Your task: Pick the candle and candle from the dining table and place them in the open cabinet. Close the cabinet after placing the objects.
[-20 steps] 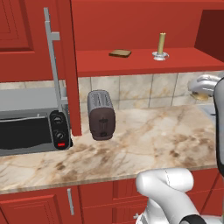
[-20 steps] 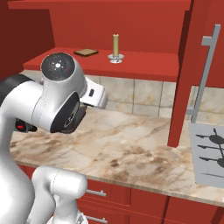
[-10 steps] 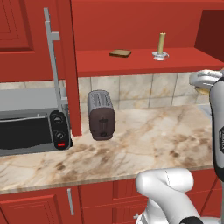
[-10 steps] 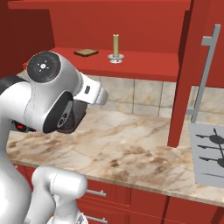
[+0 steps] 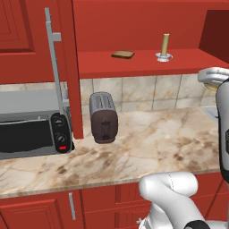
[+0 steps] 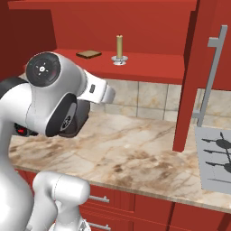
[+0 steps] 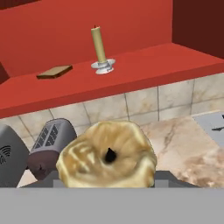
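Note:
A squat brass-gold candle (image 7: 107,155) looms in the near foreground of the hand view, and my gripper (image 7: 109,176) is shut on it, its fingers mostly hidden behind it. The slim olive-gold stick candle (image 7: 99,44) (image 5: 165,44) (image 6: 119,45) stands upright on its clear dish on the red shelf (image 5: 138,65) of the open cabinet, ahead of and above the gripper. The cabinet's left door (image 5: 67,67) swings out with its long grey bar handle (image 5: 53,58); the right door (image 6: 191,76) is open too. The dining table is out of view.
A flat brown slab (image 5: 122,54) lies on the shelf left of the stick candle. On the marbled counter (image 5: 147,147) below stand a toaster (image 5: 103,117) and a microwave (image 5: 31,134). A stove top (image 6: 216,158) sits at the right.
The arm has swung: in the right base view its big joint has moved left and up, and in the left base view the arm has slid toward the right edge. The candle stays held.

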